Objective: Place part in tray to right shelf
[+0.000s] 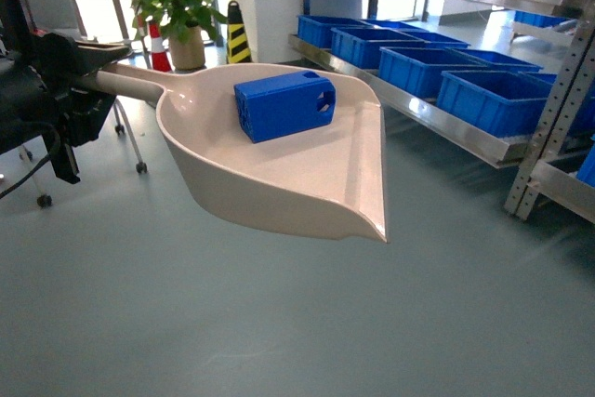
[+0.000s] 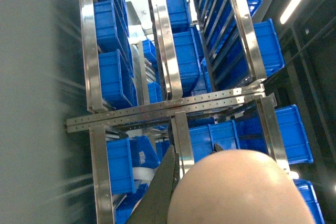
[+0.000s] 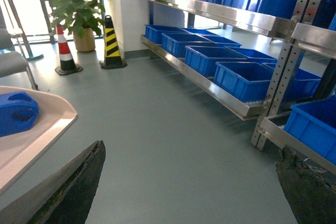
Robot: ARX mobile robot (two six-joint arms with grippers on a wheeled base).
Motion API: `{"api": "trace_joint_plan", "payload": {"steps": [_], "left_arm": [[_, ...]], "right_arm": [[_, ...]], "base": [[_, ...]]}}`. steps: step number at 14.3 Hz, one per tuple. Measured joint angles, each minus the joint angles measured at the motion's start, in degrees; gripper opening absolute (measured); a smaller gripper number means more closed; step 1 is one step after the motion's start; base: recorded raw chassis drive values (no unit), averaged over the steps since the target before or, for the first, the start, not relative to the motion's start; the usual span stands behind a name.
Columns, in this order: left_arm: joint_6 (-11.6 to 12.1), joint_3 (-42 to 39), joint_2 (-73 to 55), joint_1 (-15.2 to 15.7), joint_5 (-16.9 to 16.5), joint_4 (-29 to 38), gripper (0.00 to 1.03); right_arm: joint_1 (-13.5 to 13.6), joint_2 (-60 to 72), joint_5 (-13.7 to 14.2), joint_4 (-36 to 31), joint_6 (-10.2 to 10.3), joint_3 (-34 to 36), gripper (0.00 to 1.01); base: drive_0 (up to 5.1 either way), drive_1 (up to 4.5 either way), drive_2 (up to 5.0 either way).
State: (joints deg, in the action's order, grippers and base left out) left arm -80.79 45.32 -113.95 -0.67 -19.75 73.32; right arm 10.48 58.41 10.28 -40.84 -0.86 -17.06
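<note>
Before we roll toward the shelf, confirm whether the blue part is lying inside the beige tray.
Yes, the part rests on the tray's floor near its back wall in the head view.

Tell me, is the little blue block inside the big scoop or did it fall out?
Inside. The blue block lies on the beige scoop, held above the floor, near its back wall.

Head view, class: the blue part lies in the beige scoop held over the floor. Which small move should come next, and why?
Probably carry the tray rightward toward the right shelf, keeping it level: the part lies loose inside, and the left gripper holds only the handle.
</note>
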Motion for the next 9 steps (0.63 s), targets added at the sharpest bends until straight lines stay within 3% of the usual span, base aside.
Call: {"api": "trace_joint_plan", "payload": {"steps": [9], "left_arm": [[0.0, 0.0, 0.0, 0.0, 0.0, 0.0, 0.14]], "right_arm": [[0.0, 0.0, 0.0, 0.0, 0.0, 0.0, 0.98]], "base": [[-1.6, -1.63, -1.6]]}}
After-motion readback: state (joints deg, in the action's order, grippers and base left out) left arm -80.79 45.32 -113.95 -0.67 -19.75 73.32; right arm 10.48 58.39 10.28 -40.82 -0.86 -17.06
